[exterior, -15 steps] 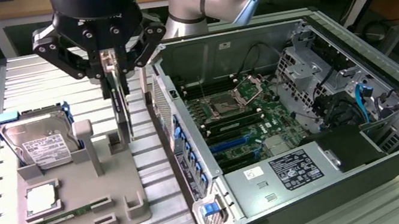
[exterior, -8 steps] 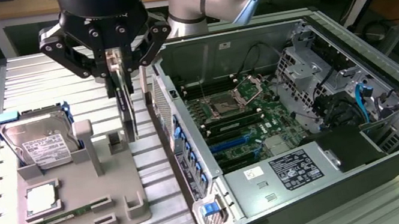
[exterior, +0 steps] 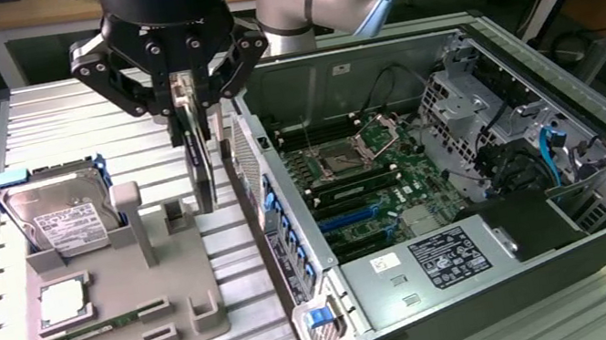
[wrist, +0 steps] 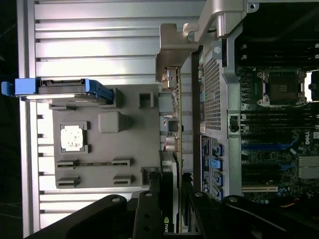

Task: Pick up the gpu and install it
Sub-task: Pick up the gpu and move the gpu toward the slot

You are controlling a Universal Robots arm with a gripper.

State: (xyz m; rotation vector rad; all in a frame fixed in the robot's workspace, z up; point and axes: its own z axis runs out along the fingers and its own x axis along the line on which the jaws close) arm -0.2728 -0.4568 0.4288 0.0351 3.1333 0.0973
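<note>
Gripper (exterior: 193,105) clamps the gpu (exterior: 200,169), jaws partly closed around its upper edge; it hangs upright at nine o'clock from the computer case (exterior: 291,246).

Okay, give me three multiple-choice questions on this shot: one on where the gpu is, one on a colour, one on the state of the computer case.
1. Where is the gpu?
A) lying flat on a shelf
B) held upright by the gripper, beside the computer case
C) plugged into a slot inside it

2. What colour is the carrier on the hard drive?
A) red
B) yellow
C) blue

3. How is the case's side?
A) open, with the motherboard showing
B) closed by a panel
C) covered with cloth

Answers:
1 B: the fingers clamp the card's top edge and it hangs edge-down outside the case.
2 C: a blue frame runs along the drive's edges.
3 A: the board and its sockets are in plain sight.
</note>
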